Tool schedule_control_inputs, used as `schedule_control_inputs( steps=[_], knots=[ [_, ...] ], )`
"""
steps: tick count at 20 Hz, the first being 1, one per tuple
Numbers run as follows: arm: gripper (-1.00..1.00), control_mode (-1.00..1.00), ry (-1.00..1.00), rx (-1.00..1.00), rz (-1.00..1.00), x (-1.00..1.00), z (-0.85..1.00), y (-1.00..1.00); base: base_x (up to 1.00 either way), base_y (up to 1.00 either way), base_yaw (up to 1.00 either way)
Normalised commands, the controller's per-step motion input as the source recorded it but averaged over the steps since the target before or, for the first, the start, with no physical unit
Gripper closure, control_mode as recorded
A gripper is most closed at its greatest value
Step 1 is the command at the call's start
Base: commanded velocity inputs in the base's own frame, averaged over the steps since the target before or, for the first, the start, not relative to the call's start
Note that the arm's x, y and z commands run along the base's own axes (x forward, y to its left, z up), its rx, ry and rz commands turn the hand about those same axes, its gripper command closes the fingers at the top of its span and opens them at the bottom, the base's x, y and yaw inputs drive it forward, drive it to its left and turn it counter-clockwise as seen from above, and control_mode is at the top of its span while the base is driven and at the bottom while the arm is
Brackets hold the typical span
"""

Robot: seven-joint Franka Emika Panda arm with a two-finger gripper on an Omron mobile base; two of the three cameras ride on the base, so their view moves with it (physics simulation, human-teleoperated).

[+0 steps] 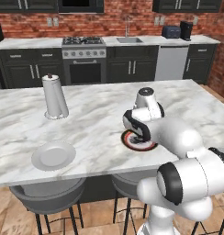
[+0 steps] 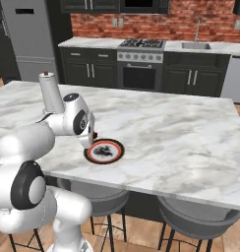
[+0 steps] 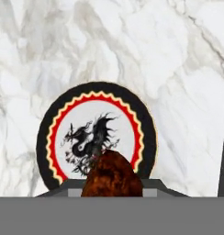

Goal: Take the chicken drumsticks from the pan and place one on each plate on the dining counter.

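My gripper (image 3: 112, 186) is shut on a chicken drumstick (image 3: 112, 173), a glazed orange-brown lump that hangs just above the near rim of a plate (image 3: 98, 133). This plate has a black rim, a red and yellow zigzag ring and a dragon on its white centre. It lies near the front edge of the dining counter (image 1: 95, 114), partly hidden by my hand (image 1: 137, 125). From the right the same plate (image 2: 105, 151) lies just beside my hand (image 2: 82, 123). A second plate (image 1: 53, 155), plain pale grey, lies to the left. The pan is out of view.
A white paper-towel roll (image 1: 54, 97) stands on the counter at the back left. Grey stools (image 1: 47, 195) are tucked under the counter's front edge. A stove (image 1: 84, 46) and a sink (image 1: 129, 40) line the brick wall behind.
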Motion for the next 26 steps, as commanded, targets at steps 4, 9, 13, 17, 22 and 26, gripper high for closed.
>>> schedule_control_inputs(
  steps=[4, 9, 13, 17, 22, 26],
  knots=[
    [1.0, -1.0, 0.08, 0.0, 0.0, 0.51, -0.34, 0.0, 0.0, 0.0, 0.0],
    [1.0, -1.0, 0.04, 0.0, 0.0, 0.25, -0.39, 0.0, 0.0, 0.0, 0.0],
    [1.0, -1.0, 0.0, 0.0, 0.0, 0.03, -0.54, -0.08, 0.0, 0.0, 0.0],
    [1.0, -1.0, 0.0, 0.0, -0.01, 0.0, -0.56, -0.28, 0.0, 0.0, 0.0],
    [1.0, -1.0, 0.0, 0.0, -0.06, 0.15, -0.31, -0.38, 0.0, 0.0, 0.0],
    [1.0, -1.0, -0.01, 0.0, -0.07, 0.43, -0.14, -0.21, 0.0, 0.0, 0.0]
  ],
)
